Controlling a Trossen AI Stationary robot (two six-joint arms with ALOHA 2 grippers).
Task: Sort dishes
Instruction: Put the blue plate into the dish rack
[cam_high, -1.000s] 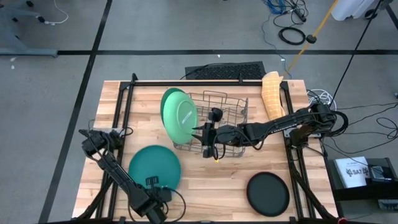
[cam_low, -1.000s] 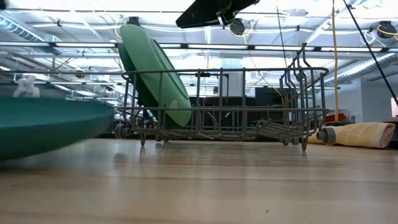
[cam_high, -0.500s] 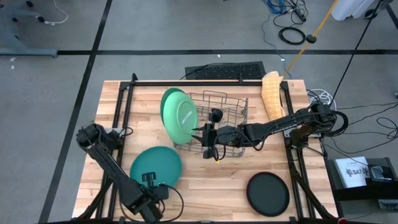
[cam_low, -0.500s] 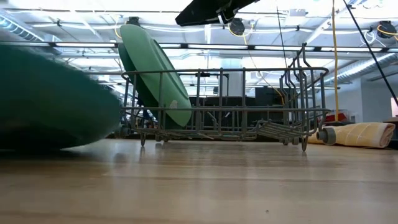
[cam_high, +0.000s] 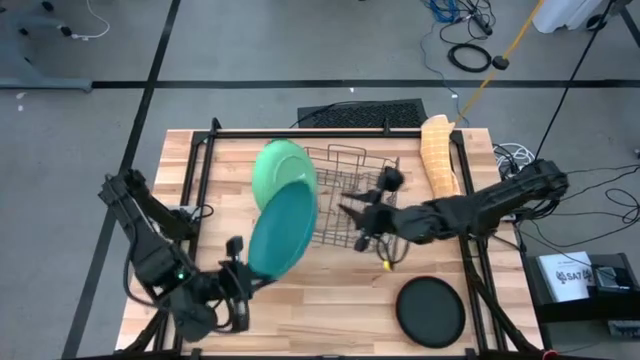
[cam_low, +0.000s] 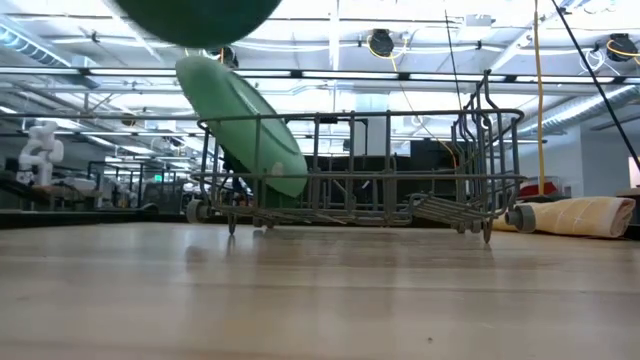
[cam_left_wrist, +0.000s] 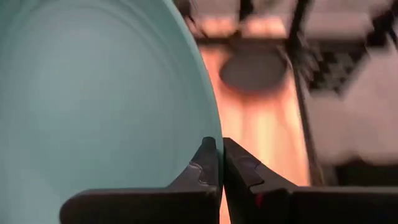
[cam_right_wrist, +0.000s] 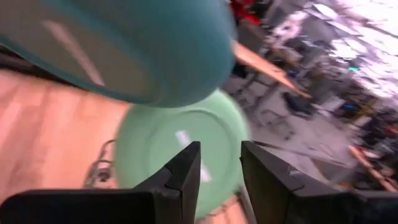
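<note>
Teal plate (cam_high: 281, 231) in left claw (cam_high: 236, 272), airborne

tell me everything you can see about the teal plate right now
The teal-green plate is large, round and smooth, plastic by its look, with a shallow rim. It is off the table, lifted and tilted steeply. The left tool is shut on its edge, one finger on each face. From above it hangs beside the wire rack, overlapping the light-green plate that leans in the rack; whether the two plates touch cannot be told.
</note>
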